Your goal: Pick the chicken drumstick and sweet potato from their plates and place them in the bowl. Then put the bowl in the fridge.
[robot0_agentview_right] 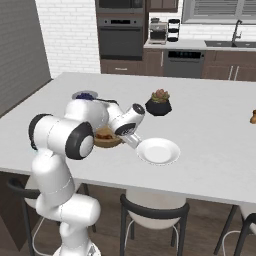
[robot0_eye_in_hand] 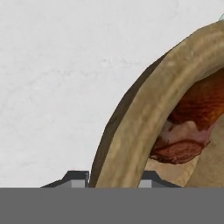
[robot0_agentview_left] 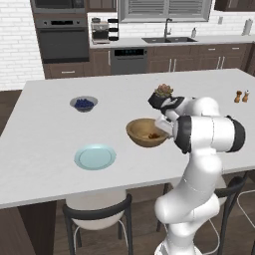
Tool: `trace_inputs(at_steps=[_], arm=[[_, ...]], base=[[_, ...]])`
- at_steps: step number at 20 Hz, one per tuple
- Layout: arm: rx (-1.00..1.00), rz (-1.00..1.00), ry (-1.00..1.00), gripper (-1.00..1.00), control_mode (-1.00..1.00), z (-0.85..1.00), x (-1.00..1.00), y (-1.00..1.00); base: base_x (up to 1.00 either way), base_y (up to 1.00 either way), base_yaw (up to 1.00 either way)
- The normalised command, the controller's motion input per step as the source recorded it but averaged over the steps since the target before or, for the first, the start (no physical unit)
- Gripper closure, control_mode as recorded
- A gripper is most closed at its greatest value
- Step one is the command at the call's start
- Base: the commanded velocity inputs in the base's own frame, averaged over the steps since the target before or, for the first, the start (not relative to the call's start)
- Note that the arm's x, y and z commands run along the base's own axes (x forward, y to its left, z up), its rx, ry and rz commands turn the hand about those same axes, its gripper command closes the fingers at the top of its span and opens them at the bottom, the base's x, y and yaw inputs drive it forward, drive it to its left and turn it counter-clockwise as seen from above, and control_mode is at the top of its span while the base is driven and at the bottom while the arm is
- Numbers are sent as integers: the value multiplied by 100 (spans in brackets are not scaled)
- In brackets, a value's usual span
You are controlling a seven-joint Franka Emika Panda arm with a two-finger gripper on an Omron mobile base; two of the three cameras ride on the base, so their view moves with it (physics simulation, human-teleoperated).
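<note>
The wooden bowl (robot0_agentview_left: pixel 146 132) is seen near the middle of the white island counter (robot0_agentview_left: pixel 45 114), with the gripper (robot0_eye_in_hand: pixel 114 177) closed on its thick rim – one dark fingertip (robot0_eye_in_hand: pixel 76 178) outside the wall, the other inside. Inside the bowl the reddish-brown chicken drumstick (robot0_eye_in_hand: pixel 192 124) is seen lying against the inner wall; a small reddish patch of it shows in the left base view too. The sweet potato cannot be made out with certainty.

To the left of the bowl, nearer the counter's front edge, a pale blue plate (robot0_agentview_left: pixel 95 157) lies bare. To the right of the bowl a white plate (robot0_agentview_right: pixel 158 151) is set, also bare. Farther back on the left, a small grey bowl of blueberries (robot0_agentview_left: pixel 83 103) is found; behind the wooden bowl a black plant pot (robot0_agentview_right: pixel 159 106) stands. Two small shakers (robot0_agentview_left: pixel 241 96) are placed at the far right.

Part of the bowl is covered by the arm's white links in the right base view – its front portion is left showing. Dark stools (robot0_agentview_left: pixel 97 215) are tucked under the near edge. A wall oven (robot0_agentview_left: pixel 62 37) and a sink (robot0_agentview_left: pixel 168 39) are set along the far wall.
</note>
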Motion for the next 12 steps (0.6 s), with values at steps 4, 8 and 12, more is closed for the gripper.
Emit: trace_inputs(at_steps=[4, 8, 12], arm=[[3, -8, 0, 100, -100, 81, -23, 25], [11, -8, 3, 100, -100, 79, -30, 16], [1, -8, 0, 100, -100, 87, -68, 15]], base=[[0, 0, 0], [0, 0, 0], [0, 0, 0]])
